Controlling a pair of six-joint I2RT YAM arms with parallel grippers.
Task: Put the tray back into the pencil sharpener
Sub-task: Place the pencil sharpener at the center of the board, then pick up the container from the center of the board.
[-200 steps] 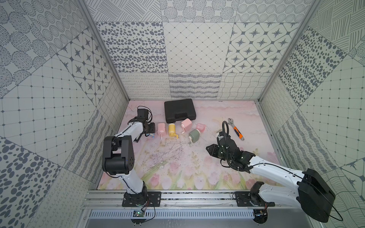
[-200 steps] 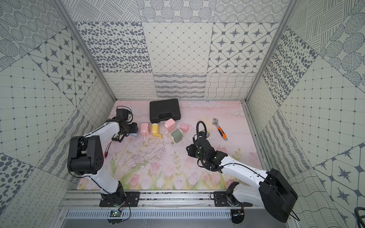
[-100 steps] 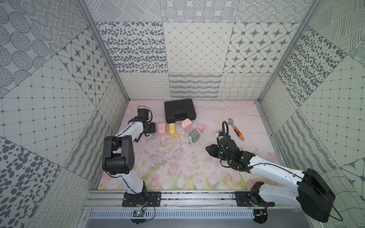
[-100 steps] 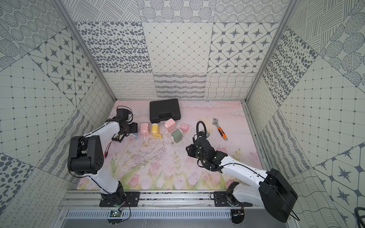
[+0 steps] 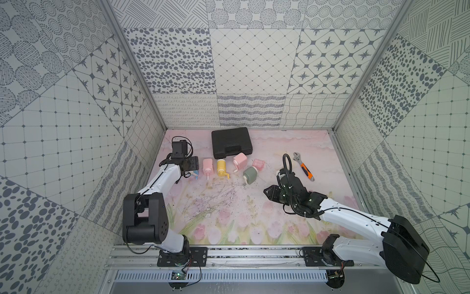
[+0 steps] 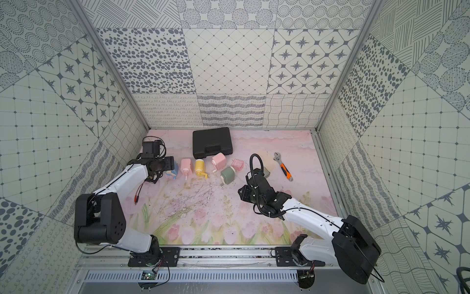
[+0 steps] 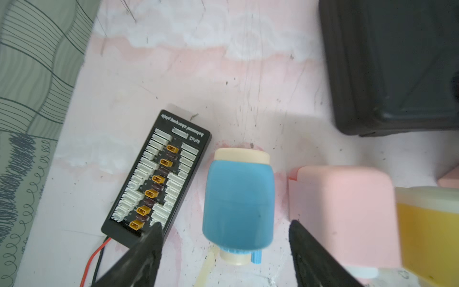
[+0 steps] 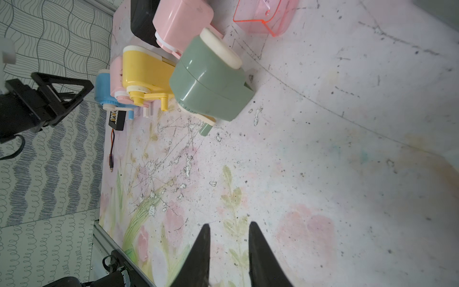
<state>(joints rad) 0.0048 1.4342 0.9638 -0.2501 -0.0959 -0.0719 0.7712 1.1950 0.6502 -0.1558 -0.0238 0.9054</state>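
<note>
Left fingers (image 7: pixel 144 256) have spread wider, released and raised above the blue sharpener (image 7: pixel 238 203) on the counter (image 7: pixel 248 87). Right fingers (image 8: pixel 198 261) hover slightly parted, holding nothing. Clear pink tray (image 8: pixel 263 17) lies loose beside the pink pencil sharpener (image 8: pixel 181 22), outside it.

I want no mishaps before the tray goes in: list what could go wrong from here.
1. The clear pink tray lies loose beside the green sharpener and a pink sharpener; the right gripper, empty and away from it, may knock them when reaching in.
2. The left gripper stands open above the blue sharpener, with a connector board and a second pink sharpener close on either side; lowering it could nudge them.
</note>
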